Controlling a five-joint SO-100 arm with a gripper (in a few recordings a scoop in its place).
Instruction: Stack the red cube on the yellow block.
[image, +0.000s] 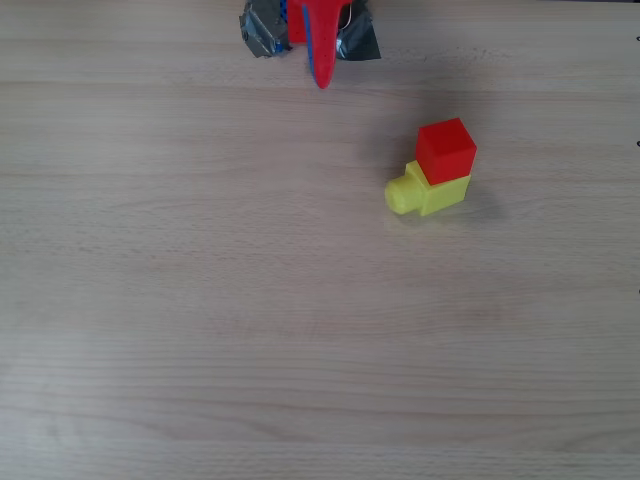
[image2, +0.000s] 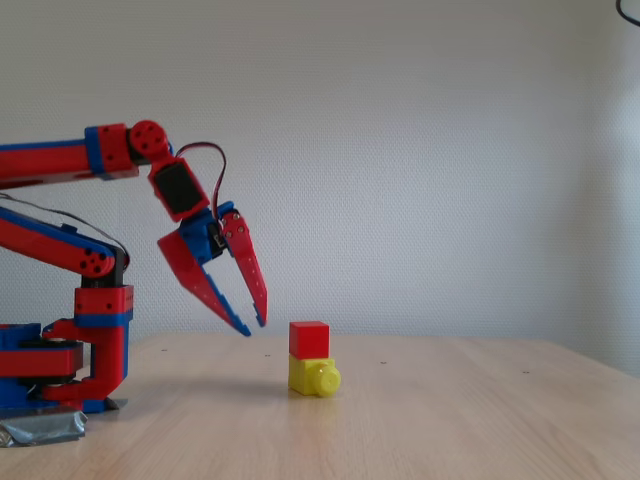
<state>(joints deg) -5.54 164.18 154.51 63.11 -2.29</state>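
the red cube (image2: 309, 338) sits atop the yellow block (image2: 312, 376), just beyond the gripper (image2: 254, 326), whose fingers hang slightly spread and empty. best to retreat high, away from the stack.

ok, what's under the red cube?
The yellow block, its stub sticking out sideways on the table. The red cube covers the block's top face.

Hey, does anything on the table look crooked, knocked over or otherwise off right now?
Nothing stands out. The red cube sits squarely on the yellow block, and the gripper hangs nearly closed beside them, touching neither.
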